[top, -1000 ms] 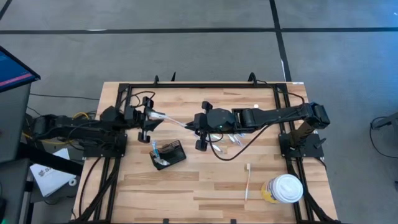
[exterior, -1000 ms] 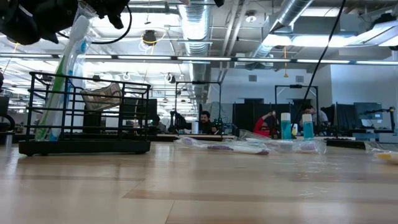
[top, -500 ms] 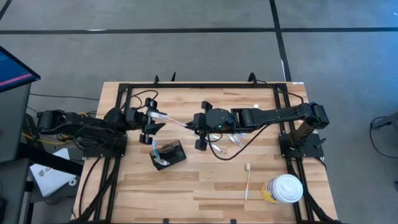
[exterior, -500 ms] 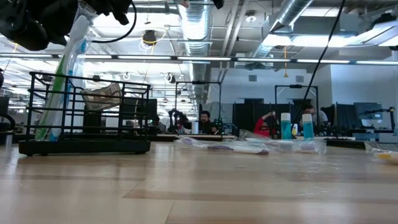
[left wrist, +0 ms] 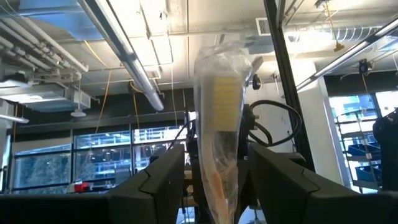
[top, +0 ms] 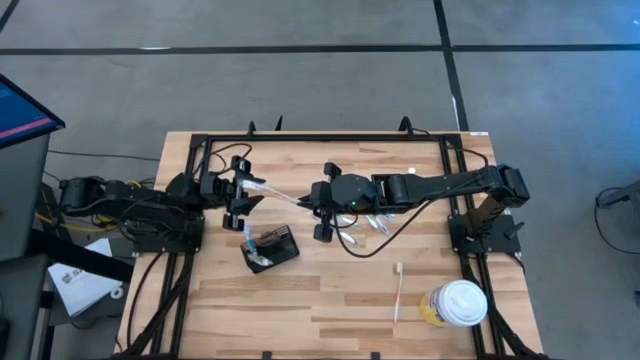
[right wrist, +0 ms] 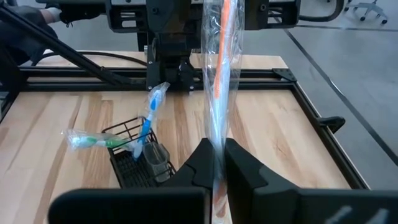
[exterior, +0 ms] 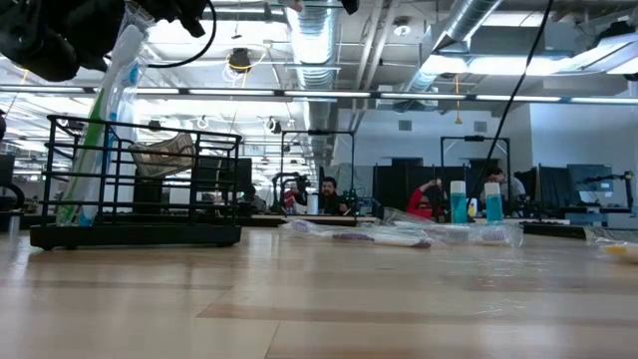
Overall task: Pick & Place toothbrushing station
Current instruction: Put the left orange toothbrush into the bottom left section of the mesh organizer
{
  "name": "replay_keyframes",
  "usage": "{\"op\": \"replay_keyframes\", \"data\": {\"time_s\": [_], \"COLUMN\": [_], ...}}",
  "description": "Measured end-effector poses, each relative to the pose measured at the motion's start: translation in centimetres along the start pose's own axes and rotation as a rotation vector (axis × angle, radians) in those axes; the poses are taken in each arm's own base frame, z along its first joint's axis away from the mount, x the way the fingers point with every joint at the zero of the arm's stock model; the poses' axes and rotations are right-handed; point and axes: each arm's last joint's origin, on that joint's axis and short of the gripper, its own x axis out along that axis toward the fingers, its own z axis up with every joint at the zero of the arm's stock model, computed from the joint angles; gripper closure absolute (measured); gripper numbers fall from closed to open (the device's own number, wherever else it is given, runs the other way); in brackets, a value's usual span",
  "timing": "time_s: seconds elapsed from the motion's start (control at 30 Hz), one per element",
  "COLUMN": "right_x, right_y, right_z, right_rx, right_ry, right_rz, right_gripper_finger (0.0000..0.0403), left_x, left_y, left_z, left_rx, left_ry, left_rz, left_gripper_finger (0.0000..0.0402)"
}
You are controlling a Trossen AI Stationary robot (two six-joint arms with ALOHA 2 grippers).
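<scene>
Left gripper (top: pixel 252 192): at about 10 o'clock from table centre; fingers (left wrist: pixel 163 180) spread wide on either side of the bristle end of the wrapped toothbrush (top: pixel 280 194), not clamping it.
Toothbrushing station (top: pixel 272 247): black wire holder at about 8 o'clock from centre, just below the left gripper; a wrapped blue toothbrush (right wrist: pixel 149 118) and a wrapped green toothbrush (right wrist: pixel 93 140) already lean in it.
Right gripper (top: pixel 318 203): near table centre, pinched tight on the handle end of the wrapped toothbrush, which spans the gap toward the left gripper.
Step in hand (judged): the right arm alone carries the brush; it passes to the left gripper next.
Advice: close the left gripper on the brush, then open the right gripper to release it; tip the brush upright and lower it into a free part of the holder, avoiding the two leaning brushes.
Bystanders: loose toothbrush (top: pixel 398 291) and white-lidded cup (top: pixel 455 303) at about 4 o'clock, well apart.
</scene>
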Motion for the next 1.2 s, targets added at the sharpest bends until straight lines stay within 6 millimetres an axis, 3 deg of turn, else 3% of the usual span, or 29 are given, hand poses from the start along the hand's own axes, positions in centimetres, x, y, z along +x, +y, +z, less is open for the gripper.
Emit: {"op": "replay_keyframes", "data": {"time_s": [0.37, 0.93, 1.2], "right_x": [0.0, 0.1, 0.1], "right_y": [-0.2, -0.3, -0.3], "right_z": [0.0, 0.1, 0.1], "right_rx": [0.002, -0.010, -0.010], "right_ry": [0.001, -0.010, -0.010], "right_rz": [-0.004, -0.006, -0.006], "right_gripper_finger": [0.0394, 0.0393, 0.0392], "left_x": [2.7, 2.7, 2.7], "left_y": [0.0, 0.0, 0.0], "left_z": [-1.3, -1.4, -1.4], "left_rx": [-0.019, -0.020, -0.025], "left_ry": [0.035, 0.038, 0.037], "left_rz": [-0.026, -0.026, -0.026], "left_gripper_finger": [0.0234, 0.0235, 0.0296]}}
